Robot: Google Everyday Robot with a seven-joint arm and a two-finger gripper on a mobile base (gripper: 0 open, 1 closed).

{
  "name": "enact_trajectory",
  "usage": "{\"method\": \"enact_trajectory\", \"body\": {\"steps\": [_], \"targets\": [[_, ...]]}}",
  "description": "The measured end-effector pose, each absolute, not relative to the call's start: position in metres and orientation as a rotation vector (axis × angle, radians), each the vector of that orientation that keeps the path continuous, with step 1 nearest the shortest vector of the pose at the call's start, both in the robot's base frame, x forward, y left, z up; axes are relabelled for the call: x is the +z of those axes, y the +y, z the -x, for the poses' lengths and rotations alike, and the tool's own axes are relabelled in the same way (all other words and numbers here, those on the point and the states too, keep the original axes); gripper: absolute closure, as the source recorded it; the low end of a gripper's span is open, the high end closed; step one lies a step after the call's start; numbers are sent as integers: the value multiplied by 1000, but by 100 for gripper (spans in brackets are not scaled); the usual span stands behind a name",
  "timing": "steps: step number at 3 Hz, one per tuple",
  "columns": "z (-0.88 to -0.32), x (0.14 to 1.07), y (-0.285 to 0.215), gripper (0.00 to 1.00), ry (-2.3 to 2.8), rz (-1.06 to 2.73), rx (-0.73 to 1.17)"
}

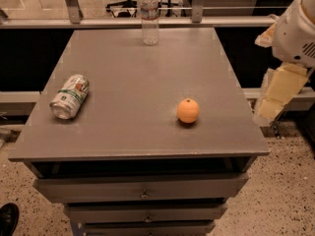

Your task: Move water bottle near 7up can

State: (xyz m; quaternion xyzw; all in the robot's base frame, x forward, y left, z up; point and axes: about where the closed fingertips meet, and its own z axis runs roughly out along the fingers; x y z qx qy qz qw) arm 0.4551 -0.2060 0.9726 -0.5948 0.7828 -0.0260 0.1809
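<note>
The water bottle (149,16) stands upright at the middle of the table's far edge; it is clear with a white cap. The 7up can (70,96) lies on its side near the table's left edge, silver end toward the front. The two are far apart. My gripper (278,92) hangs off the table's right side, higher than the tabletop, under the white arm housing (298,31). It holds nothing that I can see and is far from both the bottle and the can.
A round orange fruit (188,110) sits on the grey table (138,68), right of centre toward the front. Drawers are below the tabletop (142,193). A rail and glass partition run behind the table. A dark shoe (7,219) is at the bottom left.
</note>
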Motion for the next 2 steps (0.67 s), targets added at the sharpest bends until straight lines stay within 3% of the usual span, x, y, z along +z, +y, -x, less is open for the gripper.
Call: {"method": "enact_trajectory", "body": {"steps": [2], "targets": [[-551, 970, -161, 0, 2144, 1499, -42]]}}
